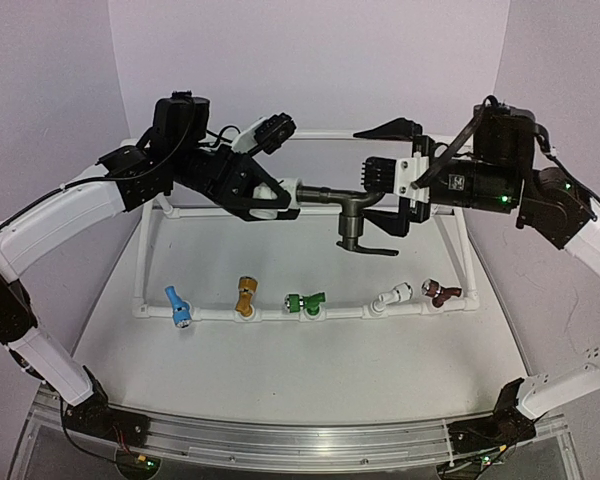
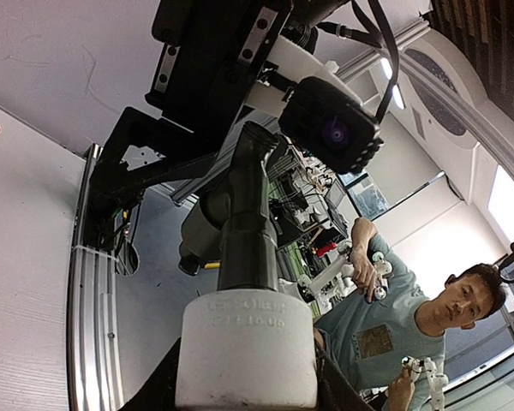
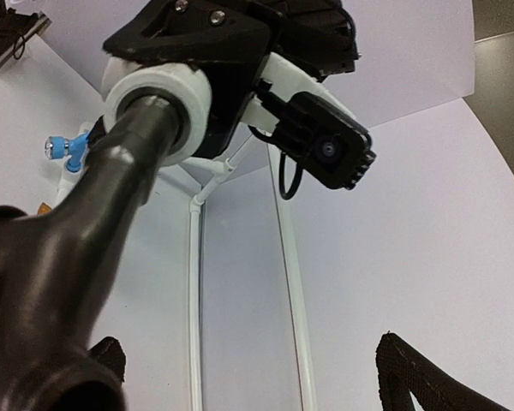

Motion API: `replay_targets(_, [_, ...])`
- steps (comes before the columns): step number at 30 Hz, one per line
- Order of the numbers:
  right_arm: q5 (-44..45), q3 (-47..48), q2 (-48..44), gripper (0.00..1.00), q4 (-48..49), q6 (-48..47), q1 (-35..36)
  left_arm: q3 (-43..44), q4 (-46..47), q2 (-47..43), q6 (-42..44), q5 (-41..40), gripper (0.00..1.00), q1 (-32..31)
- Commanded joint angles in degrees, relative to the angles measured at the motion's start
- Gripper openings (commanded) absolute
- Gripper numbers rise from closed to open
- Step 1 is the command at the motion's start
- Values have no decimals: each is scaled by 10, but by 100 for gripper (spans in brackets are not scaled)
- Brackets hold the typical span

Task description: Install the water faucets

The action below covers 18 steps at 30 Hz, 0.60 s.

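Observation:
The dark grey faucet (image 1: pixel 350 215) hangs in the air above the frame, its bent lever handle (image 1: pixel 372 249) pointing right at the bottom. My left gripper (image 1: pixel 280 197) is shut on the faucet's white fitting (image 2: pixel 246 351), and the grey stem (image 2: pixel 247 223) runs away from it. My right gripper (image 1: pixel 388 178) is open at the faucet's right end; in the right wrist view its fingers (image 3: pixel 411 377) stand wide apart, with the faucet body (image 3: pixel 77 248) along the left finger. Blue (image 1: pixel 177 305), gold (image 1: pixel 245 296), green (image 1: pixel 305 302), white (image 1: pixel 392 296) and maroon (image 1: pixel 440 292) faucets sit in a row on the front pipe.
A white pipe frame (image 1: pixel 220 314) stands on the white table, with a raised back rail (image 1: pixel 320 135) and side legs (image 3: pixel 194 282). Purple walls close in the back and both sides. A metal rail (image 1: pixel 280 445) carries the arm bases at the near edge.

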Motion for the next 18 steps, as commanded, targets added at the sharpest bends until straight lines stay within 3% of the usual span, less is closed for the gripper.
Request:
replay_targets(1, [-23,-31,-20,98,17,-37,0,8,50,-12,-16,10,0,-1])
replay_targets(13, [-146,-17,-31,98,7,-24,5,17,24,4,3,-32,0,0])
replay_targets(18, [-143,-5,-29,98,-7,-36,37,12,38,17,-10,-38,0,0])
